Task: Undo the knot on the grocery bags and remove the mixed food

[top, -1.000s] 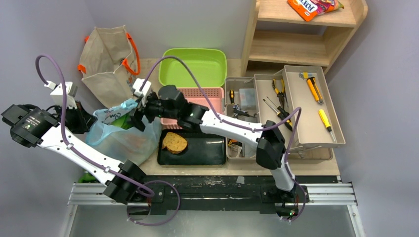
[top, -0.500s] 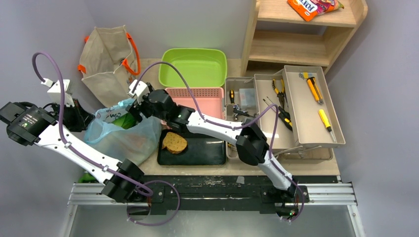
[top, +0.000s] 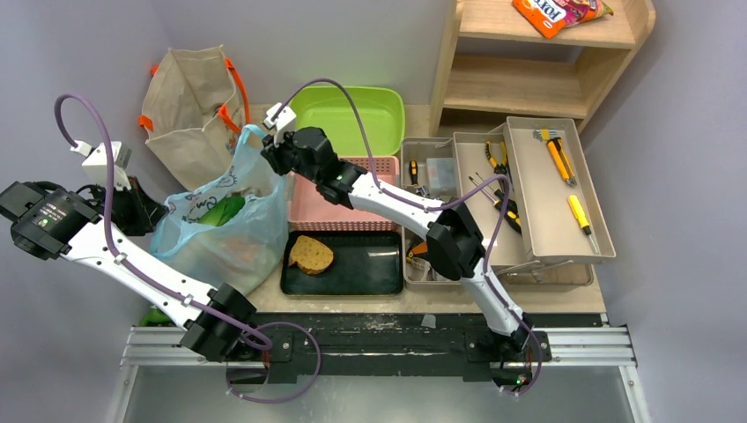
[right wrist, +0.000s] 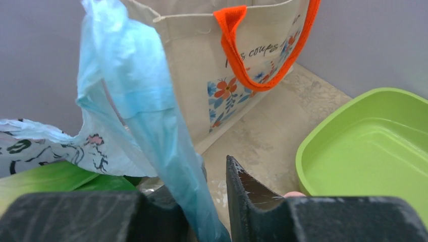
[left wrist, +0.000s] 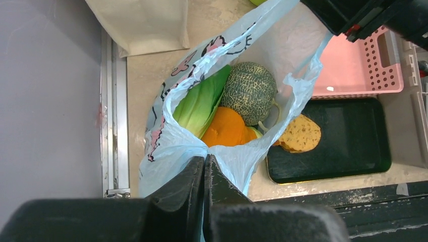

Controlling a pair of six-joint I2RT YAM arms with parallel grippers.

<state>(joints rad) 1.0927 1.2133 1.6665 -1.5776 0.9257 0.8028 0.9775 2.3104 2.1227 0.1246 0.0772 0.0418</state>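
The light-blue grocery bag (top: 220, 242) stands left of centre with its mouth stretched open. No knot shows. My left gripper (left wrist: 204, 161) is shut on the bag's near rim, at the bag's left side in the top view (top: 151, 220). My right gripper (top: 264, 152) has its jaws drawn in on the bag's far handle (right wrist: 136, 96) and holds it up taut. Between one finger and the plastic a thin gap shows. Inside lie a netted green melon (left wrist: 250, 92), leafy greens (left wrist: 199, 103) and an orange fruit (left wrist: 227, 128). The beige tote (top: 189, 101) stands behind.
A brown bread slice (top: 311, 255) lies on the black tray (top: 370, 269) right of the bag. Behind it are a pink basket (top: 317, 216) and a lime-green bin (top: 352, 119). An open toolbox (top: 546, 194) and a wooden shelf (top: 546, 70) fill the right.
My right gripper has moved down and toward the back and closed in on the bag's far handle, stretching the bag's mouth open. The left gripper has kept its hold and place.
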